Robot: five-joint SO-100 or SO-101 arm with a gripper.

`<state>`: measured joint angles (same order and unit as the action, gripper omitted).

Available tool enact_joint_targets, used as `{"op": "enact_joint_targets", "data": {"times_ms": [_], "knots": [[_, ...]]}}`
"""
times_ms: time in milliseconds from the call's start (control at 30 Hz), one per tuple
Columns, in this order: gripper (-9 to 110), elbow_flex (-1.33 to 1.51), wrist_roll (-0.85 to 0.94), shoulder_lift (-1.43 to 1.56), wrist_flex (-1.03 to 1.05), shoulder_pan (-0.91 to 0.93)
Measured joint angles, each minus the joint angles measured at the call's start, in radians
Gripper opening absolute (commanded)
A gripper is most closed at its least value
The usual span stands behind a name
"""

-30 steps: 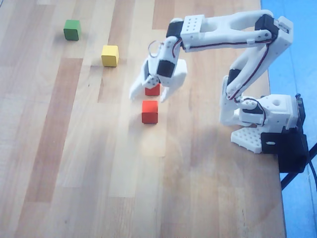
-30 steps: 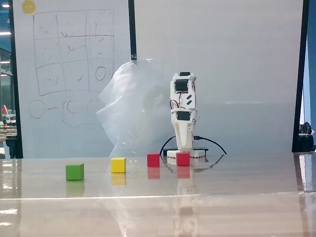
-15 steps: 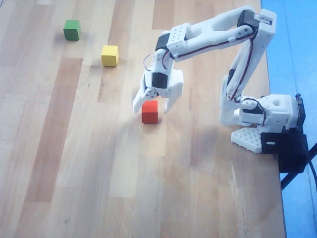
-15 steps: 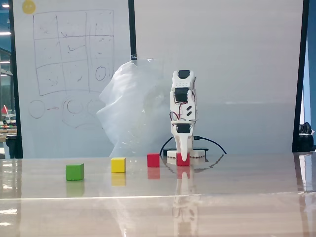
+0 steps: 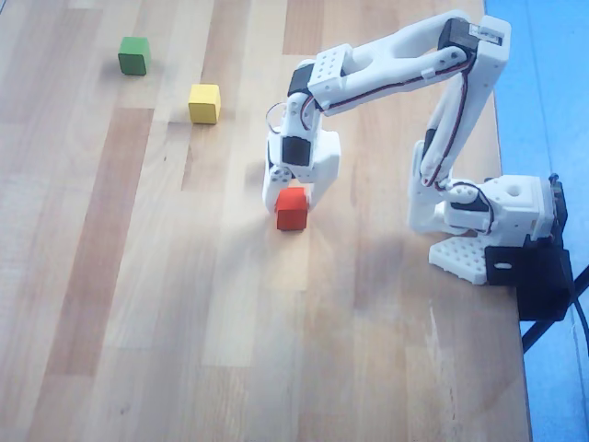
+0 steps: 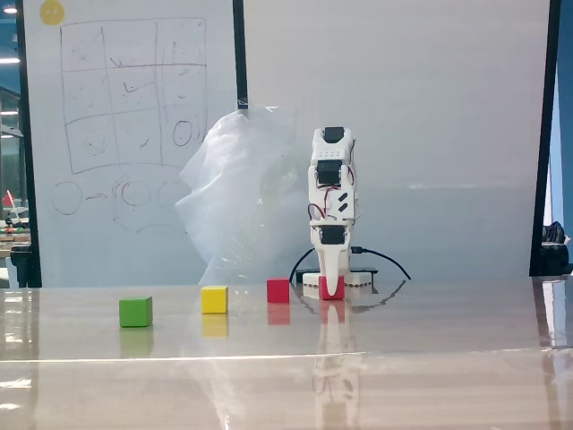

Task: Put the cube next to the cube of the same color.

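Note:
In the overhead view my gripper [image 5: 294, 191] points down over a bright red cube [image 5: 292, 212], its fingers on either side of the cube's upper edge. In the fixed view the gripper [image 6: 331, 288] stands upright with a white finger in front of that cube [image 6: 340, 288], which sits at table level. The jaws look shut on it. The other red cube [image 6: 278, 290] stands on the table about two cube widths to the left in the fixed view. In the overhead view the arm hides it.
A yellow cube [image 5: 204, 103] [image 6: 214, 299] and a green cube [image 5: 134, 55] [image 6: 136, 312] stand further along the same line. The arm's base [image 5: 488, 216] sits at the table's right edge in the overhead view. A whiteboard and a plastic sheet [image 6: 242, 193] stand behind the table.

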<state>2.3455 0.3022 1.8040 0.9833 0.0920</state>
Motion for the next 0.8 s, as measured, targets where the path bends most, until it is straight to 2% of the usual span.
{"op": "enact_joint_targets", "data": {"times_ms": [467,800], "knots": [[0,-0.445,0.049,-0.011,0.354,0.006],[0,-0.531,0.322,-0.074,0.391,0.308]]}}
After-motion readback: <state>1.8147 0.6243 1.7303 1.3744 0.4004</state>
